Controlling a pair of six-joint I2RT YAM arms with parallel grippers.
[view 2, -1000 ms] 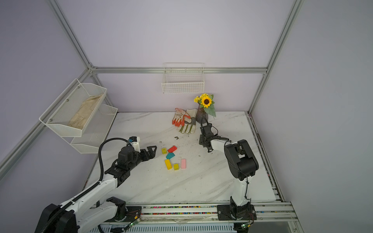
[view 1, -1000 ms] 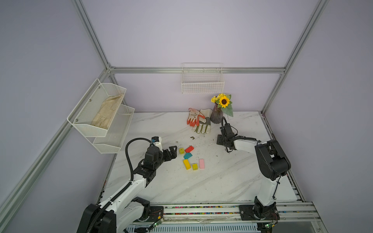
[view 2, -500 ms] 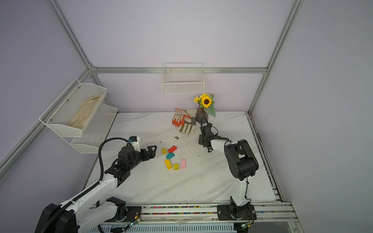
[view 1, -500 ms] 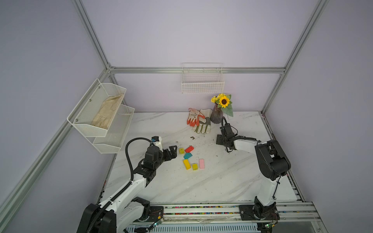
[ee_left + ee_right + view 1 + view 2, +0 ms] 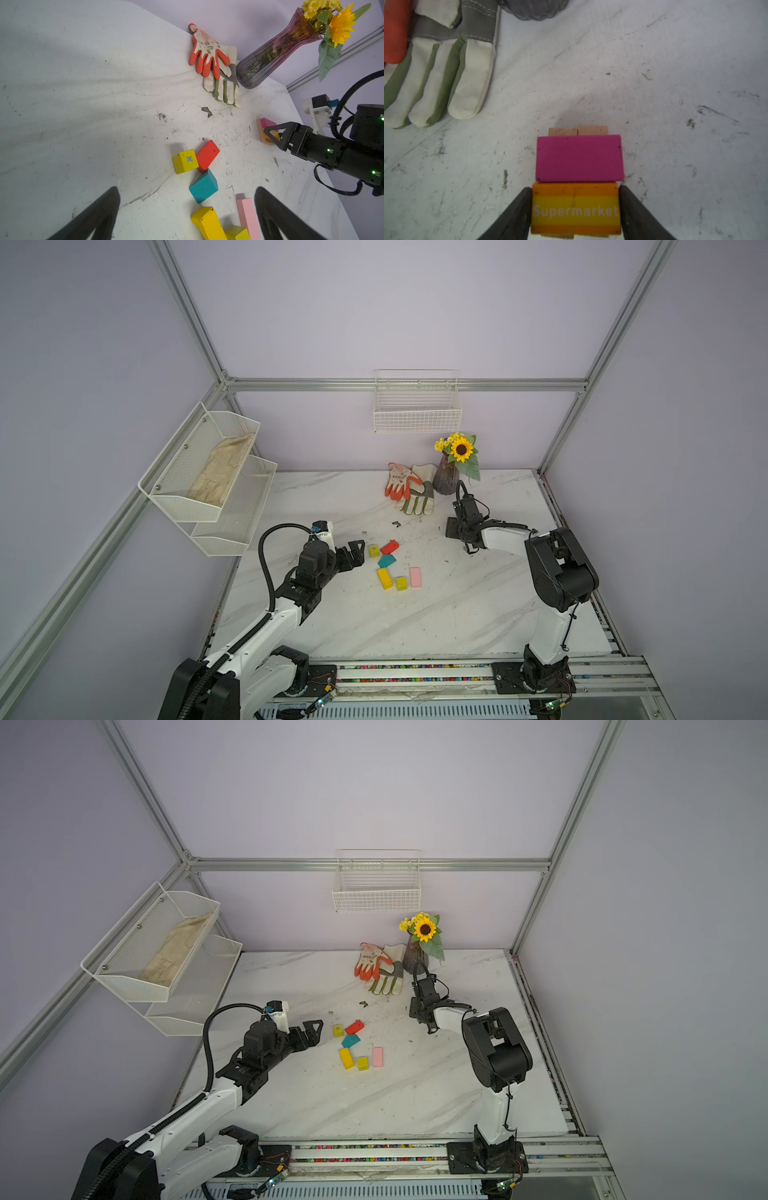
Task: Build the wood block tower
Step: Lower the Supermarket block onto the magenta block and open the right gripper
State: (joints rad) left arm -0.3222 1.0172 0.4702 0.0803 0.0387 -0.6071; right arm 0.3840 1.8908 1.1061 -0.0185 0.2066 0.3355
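Observation:
Several wood blocks lie loose mid-table in both top views: a yellow cube, a red block, a teal block, a yellow bar, a small yellow cube and a pink bar. My left gripper stands open just left of them, holding nothing. My right gripper is part open around an orange "Supermarket" block. That block sits beside a magenta block, over tan blocks: a low tower start.
A dark vase with a sunflower and two gloves lie just behind the right gripper. A wire basket hangs on the back wall, and wire shelves on the left wall. Bits of dirt dot the tabletop.

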